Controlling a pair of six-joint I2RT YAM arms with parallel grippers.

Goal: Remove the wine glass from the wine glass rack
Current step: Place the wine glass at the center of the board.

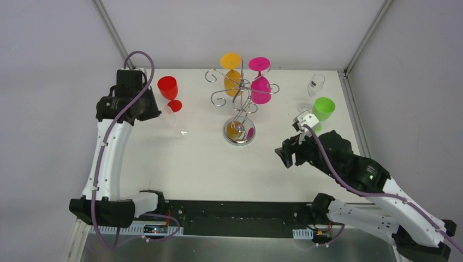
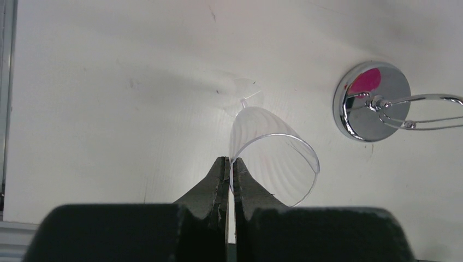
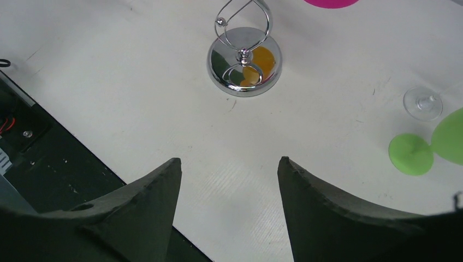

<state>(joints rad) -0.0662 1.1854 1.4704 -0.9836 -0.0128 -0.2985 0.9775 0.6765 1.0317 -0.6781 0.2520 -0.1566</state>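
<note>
The wine glass rack (image 1: pixel 240 101) stands at the middle of the white surface (image 1: pixel 218 169), its round chrome base (image 1: pixel 239 132) on the arms' side of its curled top. Two glasses hang upside down from its spiral arms: an orange wine glass (image 1: pixel 231 70) on the far left arm and a pink wine glass (image 1: pixel 260 82) on the far right arm.

Left of the rack, the left fingers (image 2: pixel 221 183) are pinched together on the rim of a clear wine glass (image 2: pixel 273 158). It is off the rack, tilted, with its foot in the air above the surface. A red glass (image 1: pixel 168 90) stands upright just beyond it, also left of the rack.

Right of the rack and nearer the arms, the right fingers (image 3: pixel 158 202) stand wide apart above bare surface, holding nothing, and face the rack's base. Farther right of the rack stand a green glass (image 1: pixel 323 109) and, beyond it, a second clear glass (image 1: pixel 315 84), both upright and clear of the right fingers.
</note>
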